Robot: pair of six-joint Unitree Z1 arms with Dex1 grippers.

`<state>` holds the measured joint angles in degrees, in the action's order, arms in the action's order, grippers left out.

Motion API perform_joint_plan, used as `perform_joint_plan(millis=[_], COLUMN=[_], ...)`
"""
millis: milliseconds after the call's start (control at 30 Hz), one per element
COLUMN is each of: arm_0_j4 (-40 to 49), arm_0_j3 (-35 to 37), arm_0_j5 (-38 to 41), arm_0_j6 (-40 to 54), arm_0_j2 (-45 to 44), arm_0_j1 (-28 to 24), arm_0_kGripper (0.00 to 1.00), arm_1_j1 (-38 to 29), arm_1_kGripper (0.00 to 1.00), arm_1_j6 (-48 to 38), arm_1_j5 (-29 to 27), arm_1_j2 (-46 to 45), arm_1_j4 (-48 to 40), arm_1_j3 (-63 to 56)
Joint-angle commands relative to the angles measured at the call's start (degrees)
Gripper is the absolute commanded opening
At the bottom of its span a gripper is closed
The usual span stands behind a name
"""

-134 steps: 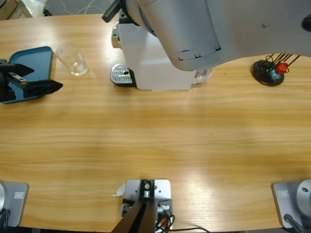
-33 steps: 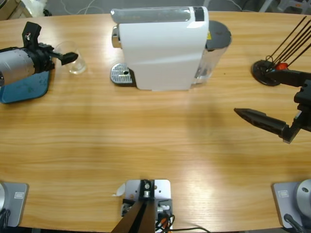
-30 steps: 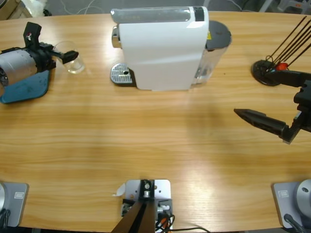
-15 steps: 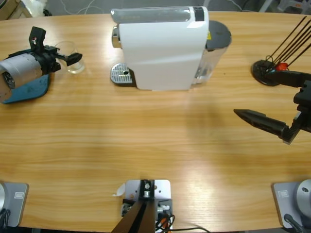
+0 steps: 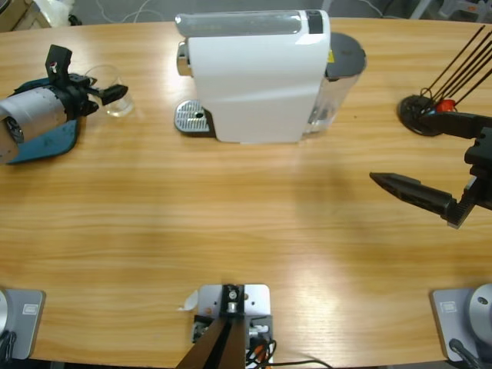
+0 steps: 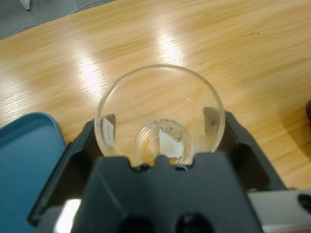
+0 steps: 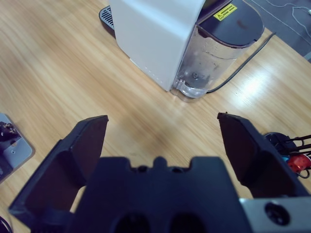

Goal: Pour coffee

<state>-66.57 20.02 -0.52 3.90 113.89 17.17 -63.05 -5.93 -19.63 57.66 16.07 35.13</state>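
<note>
Wooden table (image 5: 231, 223) carries, near its far left corner, a clear empty glass (image 5: 110, 91) clasped between the left gripper (image 5: 104, 91)'s jaws beside a blue tray (image 5: 46, 142), with the white coffee machine (image 5: 254, 77) mid-far edge and the right gripper (image 5: 430, 165) spread wide, holding nothing.

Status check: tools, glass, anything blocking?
Left tool around glass, beside the blue tray. Right tool open, empty. Path to coffee machine drip grate clear.
</note>
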Motion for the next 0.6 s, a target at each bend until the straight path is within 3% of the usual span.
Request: perform_joint_plan(millis=[33, 467, 600], arm_0_j4=[-1.1, 0.6, 7.0], arm_0_j3=[-1.5, -3.1, -1.0], arm_0_j5=[3.4, 9.8, 10.3], arm_0_j6=[0.5, 2.0, 2.2], arm_0_j2=[2.3, -6.1, -9.6], arm_0_j1=[-1.0, 7.8, 9.1], arm_0_kGripper=[0.260, 0.260, 0.260], arm_1_j1=[0.7, 0.7, 0.7], arm_1_kGripper=[0.991, 0.987, 0.987], arm_1_j6=[-0.6, -0.6, -0.6], arm_1_j5=[0.7, 0.8, 0.8], arm_1_j2=[-0.2, -0.6, -1.2], arm_1_j4=[-0.7, -0.7, -0.7], arm_1_j3=[-2.1, -2.2, -2.4])
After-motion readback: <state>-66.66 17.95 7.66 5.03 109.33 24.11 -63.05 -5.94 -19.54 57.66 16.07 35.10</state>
